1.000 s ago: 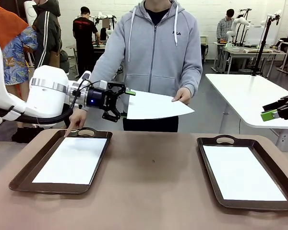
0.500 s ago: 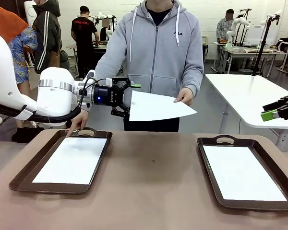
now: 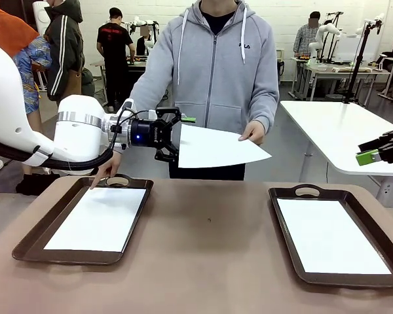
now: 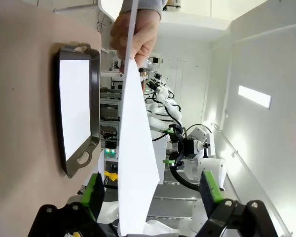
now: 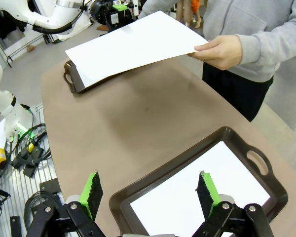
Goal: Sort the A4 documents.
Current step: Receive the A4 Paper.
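Two dark brown handled trays flank your table: left tray [image 3: 33, 243] at 8 o'clock, right tray [image 3: 287, 229] at 4, each with a flat white sheet. Left gripper [image 3: 177, 137], jaws spread, straddles the thin held sheet [image 3: 216, 147] in the person's hand [image 3: 252, 131]. Right gripper [image 3: 362, 157] open at 3.

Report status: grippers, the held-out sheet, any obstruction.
Left gripper open, sheet edge between its fingers. Right gripper open, parked aside. Person's hand holds the sheet's far corner. Nothing in the way.
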Motion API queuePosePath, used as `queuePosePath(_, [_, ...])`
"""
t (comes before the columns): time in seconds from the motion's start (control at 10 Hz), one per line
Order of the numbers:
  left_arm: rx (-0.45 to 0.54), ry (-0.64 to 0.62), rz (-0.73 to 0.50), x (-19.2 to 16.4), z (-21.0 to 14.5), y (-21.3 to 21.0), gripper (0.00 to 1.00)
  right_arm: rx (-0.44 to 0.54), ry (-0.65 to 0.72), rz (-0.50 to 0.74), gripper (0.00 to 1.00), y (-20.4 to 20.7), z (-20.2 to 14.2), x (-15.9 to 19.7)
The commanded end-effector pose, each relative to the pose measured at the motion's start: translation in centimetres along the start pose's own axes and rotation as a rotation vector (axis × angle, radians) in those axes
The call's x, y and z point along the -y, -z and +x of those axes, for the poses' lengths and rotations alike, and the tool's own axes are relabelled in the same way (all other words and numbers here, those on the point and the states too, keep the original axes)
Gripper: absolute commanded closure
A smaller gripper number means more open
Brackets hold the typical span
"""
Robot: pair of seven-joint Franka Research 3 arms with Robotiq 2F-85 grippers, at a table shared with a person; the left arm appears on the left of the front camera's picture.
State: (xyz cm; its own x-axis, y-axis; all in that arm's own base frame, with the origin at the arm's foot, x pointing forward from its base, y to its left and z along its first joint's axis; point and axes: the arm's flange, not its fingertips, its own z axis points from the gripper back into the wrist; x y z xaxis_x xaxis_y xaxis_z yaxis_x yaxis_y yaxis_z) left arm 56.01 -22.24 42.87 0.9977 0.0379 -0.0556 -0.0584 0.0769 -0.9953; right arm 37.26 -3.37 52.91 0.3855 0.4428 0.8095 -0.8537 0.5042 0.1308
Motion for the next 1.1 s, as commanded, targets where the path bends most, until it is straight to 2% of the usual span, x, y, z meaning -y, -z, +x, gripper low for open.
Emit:
queuePosePath(0.0, [-0.003, 0.021, -0.028, -0.07, 0.60, 0.51, 0.00, 0.002, 0.000, 0.004, 0.00, 0.09, 0.00, -0.01])
queuePosePath(0.1, [-0.021, 0.044, -0.059, -0.22, 0.64, 0.60, 0.00, 0.002, 0.000, 0.004, 0.00, 0.09, 0.00, -0.01])
queuePosePath(0.2, [-0.021, 0.063, -0.066, -0.44, 0.60, 0.69, 0.13, 0.002, 0.000, 0.004, 0.00, 0.09, 0.00, -0.01])
queuePosePath(0.5, [-0.003, 0.093, -0.056, -0.36, 0.44, 0.32, 0.40, 0.002, 0.000, 0.004, 0.00, 0.09, 0.00, -0.01])
queuePosePath(0.6, [0.015, 0.098, -0.041, -0.29, 0.39, 0.12, 0.53, 0.002, 0.000, 0.004, 0.00, 0.09, 0.00, -0.01])
queuePosePath(0.7, [0.032, 0.103, -0.028, -0.24, 0.40, -0.10, 0.60, 0.002, 0.000, 0.004, 0.00, 0.09, 0.00, -0.01])
queuePosePath(0.8, [0.039, 0.105, -0.021, -0.20, 0.34, -0.14, 0.73, 0.002, 0.000, 0.004, 0.00, 0.09, 0.00, -0.01])
queuePosePath(0.9, [0.050, 0.108, -0.012, -0.13, 0.29, -0.14, 0.80, 0.002, 0.000, 0.004, 0.00, 0.09, 0.00, -0.01])
queuePosePath(1.0, [0.054, 0.110, -0.010, -0.07, 0.22, -0.15, 0.92, 0.002, 0.000, 0.004, 0.00, 0.09, 0.00, -0.01])
